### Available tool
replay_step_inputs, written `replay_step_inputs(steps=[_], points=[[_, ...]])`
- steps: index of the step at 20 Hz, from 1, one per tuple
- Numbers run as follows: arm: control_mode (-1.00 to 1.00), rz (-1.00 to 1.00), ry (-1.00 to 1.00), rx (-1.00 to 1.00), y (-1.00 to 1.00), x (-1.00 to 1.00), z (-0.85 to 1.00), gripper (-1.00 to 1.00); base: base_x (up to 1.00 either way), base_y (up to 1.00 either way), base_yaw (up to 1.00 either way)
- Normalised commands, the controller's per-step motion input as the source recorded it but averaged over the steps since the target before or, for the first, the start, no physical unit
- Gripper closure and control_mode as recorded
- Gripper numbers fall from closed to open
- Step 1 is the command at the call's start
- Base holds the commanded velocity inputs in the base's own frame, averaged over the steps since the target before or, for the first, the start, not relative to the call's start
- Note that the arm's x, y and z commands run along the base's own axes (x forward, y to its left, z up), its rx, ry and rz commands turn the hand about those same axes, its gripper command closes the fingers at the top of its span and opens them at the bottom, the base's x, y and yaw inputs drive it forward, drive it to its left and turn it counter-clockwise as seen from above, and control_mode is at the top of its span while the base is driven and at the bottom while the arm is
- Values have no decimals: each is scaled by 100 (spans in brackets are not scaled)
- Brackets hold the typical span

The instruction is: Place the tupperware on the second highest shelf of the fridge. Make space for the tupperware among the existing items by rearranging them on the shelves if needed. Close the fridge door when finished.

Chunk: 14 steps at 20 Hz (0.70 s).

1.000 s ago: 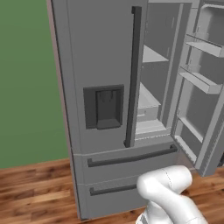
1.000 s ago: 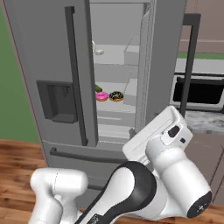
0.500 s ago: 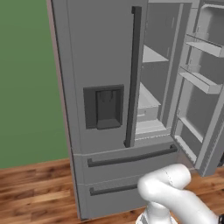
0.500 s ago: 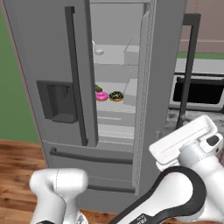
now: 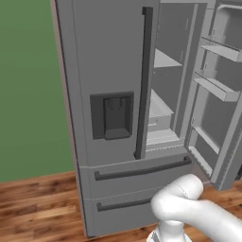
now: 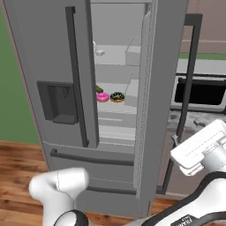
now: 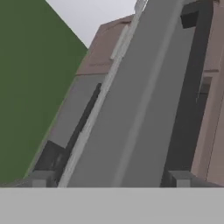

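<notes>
With the fridge (image 6: 145,110) door open and the fingers (image 7: 41,178) spread wide holding nothing, a wide arm swing could clip the door or the donuts (image 6: 110,96).

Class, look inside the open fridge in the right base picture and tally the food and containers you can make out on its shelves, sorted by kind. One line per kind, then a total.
Donuts: 2, a pink-frosted donut and a chocolate-frosted donut
Small green pickle-like pieces: 1
Cream jugs: 1, partly hidden behind the edge of the left door
Small pale containers: 1
Total: 5
</notes>
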Motion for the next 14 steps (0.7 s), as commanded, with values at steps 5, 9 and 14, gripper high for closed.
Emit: replay_step_inputs(steps=[5, 9, 14], points=[[-100, 19, 4, 2, -32, 44, -26, -100, 0, 0, 0], [-100, 21, 0, 0, -36, 39, -25, -100, 0, 0, 0], [-100, 18, 0, 0, -24, 44, -35, -100, 0, 0, 0]])
